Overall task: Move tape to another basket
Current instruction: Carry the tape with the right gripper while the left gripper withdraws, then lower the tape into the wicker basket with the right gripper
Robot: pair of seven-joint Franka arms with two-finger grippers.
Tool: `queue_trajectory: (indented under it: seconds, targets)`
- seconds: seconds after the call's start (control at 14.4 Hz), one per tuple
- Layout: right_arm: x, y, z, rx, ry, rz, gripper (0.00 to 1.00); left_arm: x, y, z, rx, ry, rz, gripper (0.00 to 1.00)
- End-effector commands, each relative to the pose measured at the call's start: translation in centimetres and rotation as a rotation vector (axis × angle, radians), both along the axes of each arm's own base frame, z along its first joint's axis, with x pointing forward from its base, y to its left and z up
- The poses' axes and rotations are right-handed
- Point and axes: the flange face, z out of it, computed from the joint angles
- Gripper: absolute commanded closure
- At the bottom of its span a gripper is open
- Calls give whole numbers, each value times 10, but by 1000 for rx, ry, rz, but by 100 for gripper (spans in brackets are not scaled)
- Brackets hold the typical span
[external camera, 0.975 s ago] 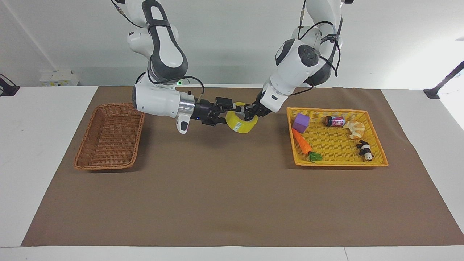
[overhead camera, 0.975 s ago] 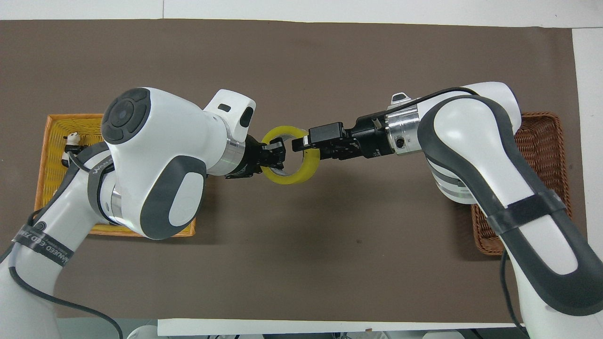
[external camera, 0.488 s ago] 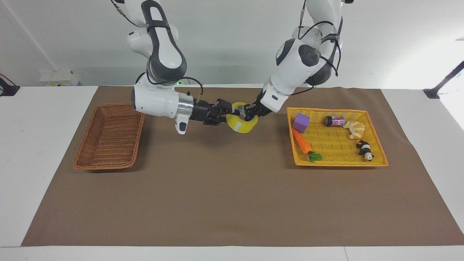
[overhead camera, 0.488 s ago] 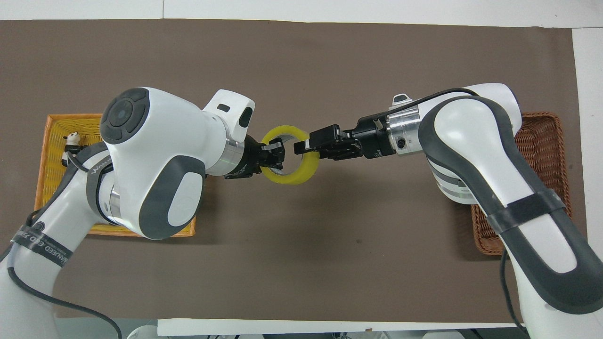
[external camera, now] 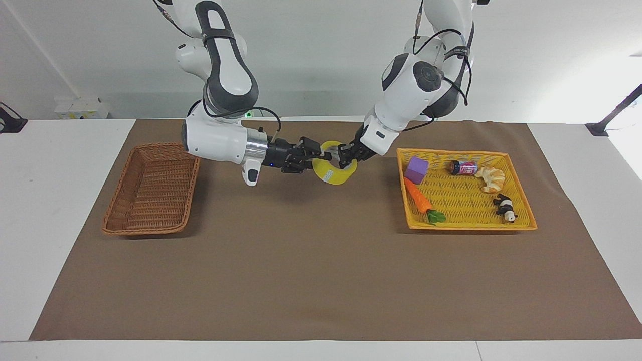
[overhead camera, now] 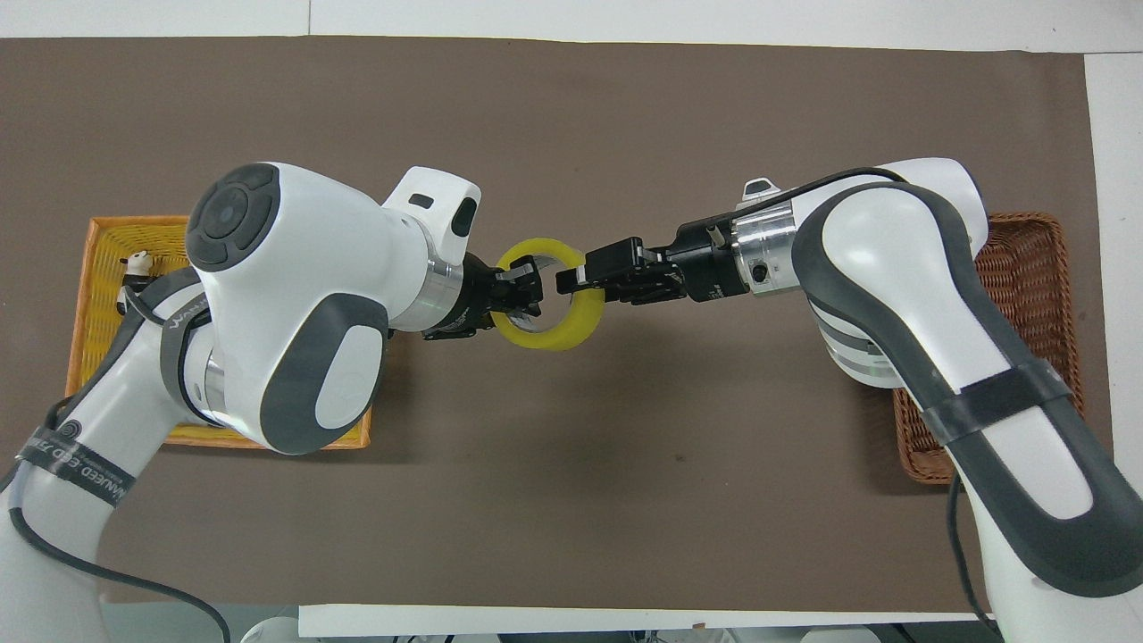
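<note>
Both claws, left claw (external camera: 345, 154) and right claw (external camera: 321, 153), pinch the tape (external camera: 336, 173) between wicker basket (external camera: 125, 220) and yellow basket (external camera: 521, 225).

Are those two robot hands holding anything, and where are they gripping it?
Both hold the tape in the air above the mat. The left gripper and the right gripper each pinch the ring's wall at opposite points.
</note>
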Motion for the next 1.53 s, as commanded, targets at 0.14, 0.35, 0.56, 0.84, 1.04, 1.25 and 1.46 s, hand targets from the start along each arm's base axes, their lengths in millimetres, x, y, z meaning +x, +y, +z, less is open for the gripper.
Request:
queue_trajectory:
  seconds: [0.14, 0.35, 0.56, 0.84, 1.04, 1.25, 1.46]
  targets:
    - [-8, -10, 12, -30, -29, 48, 100, 8, 50, 82, 82, 35, 3, 0]
    - [1, -58, 11, -60, -33, 69, 100, 26, 121, 84, 163, 47, -71, 0]
    - [11, -147, 9, -79, -12, 40, 100, 44, 208, 77, 241, 53, -240, 0]
    - [3, -285, 5, -138, -2, -43, 100, 65, 311, 73, 276, 7, -348, 0]
    - [-12, -367, 4, -209, 7, -101, 100, 69, 361, 73, 295, -15, -383, 0]
    - [-29, -438, -20, -217, 9, -85, 100, 70, 373, 74, 297, -19, -359, 0]
    - [-51, -487, -55, -203, -30, -49, 100, 70, 374, 74, 300, -20, -358, 0]
